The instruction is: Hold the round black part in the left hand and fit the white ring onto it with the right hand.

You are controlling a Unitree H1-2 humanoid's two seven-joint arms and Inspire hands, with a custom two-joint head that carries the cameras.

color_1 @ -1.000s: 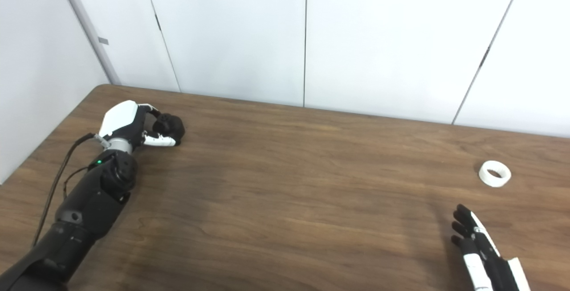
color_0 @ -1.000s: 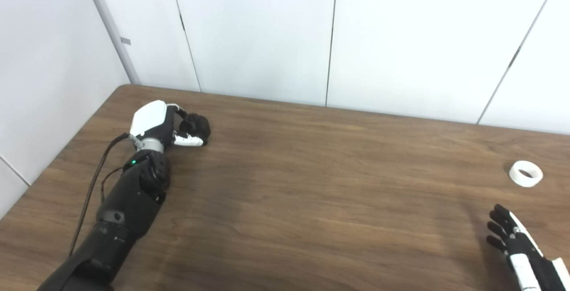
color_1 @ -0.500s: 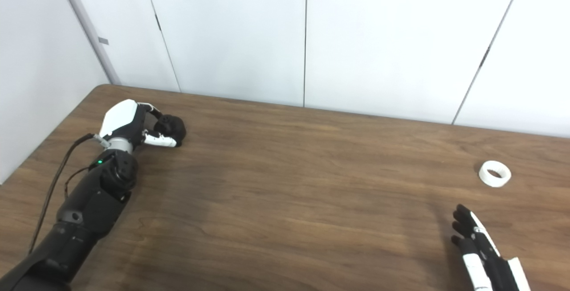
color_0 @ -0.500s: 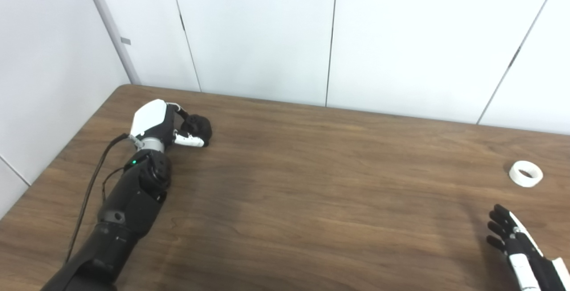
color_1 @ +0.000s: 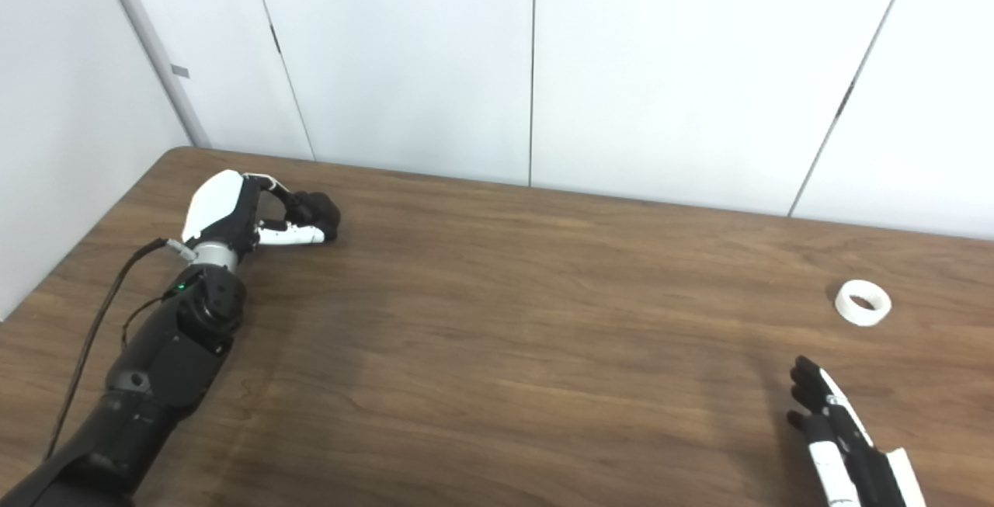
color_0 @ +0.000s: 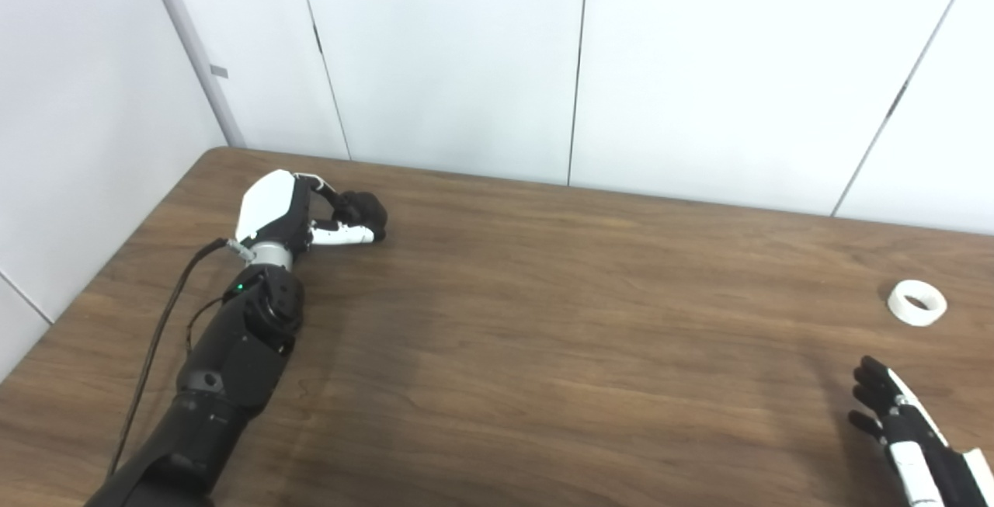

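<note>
My left hand [color_0: 303, 216] is at the far left of the table, its fingers and thumb closed around the round black part [color_0: 363, 211], which it holds just above the wood. The white ring [color_0: 917, 302] lies flat near the table's right side. My right hand [color_0: 905, 433] rests low at the bottom right corner, fingers stretched out and apart, holding nothing, a short way in front of the ring [color_1: 863, 302].
The brown wooden table [color_0: 543, 321] runs back to white wall panels. A black cable [color_0: 159, 321] trails along my left forearm. The table's left edge is close to my left arm.
My left hand has risen and shifted right and a little farther away, carrying the black part with it. The right hand and the ring have not moved.
</note>
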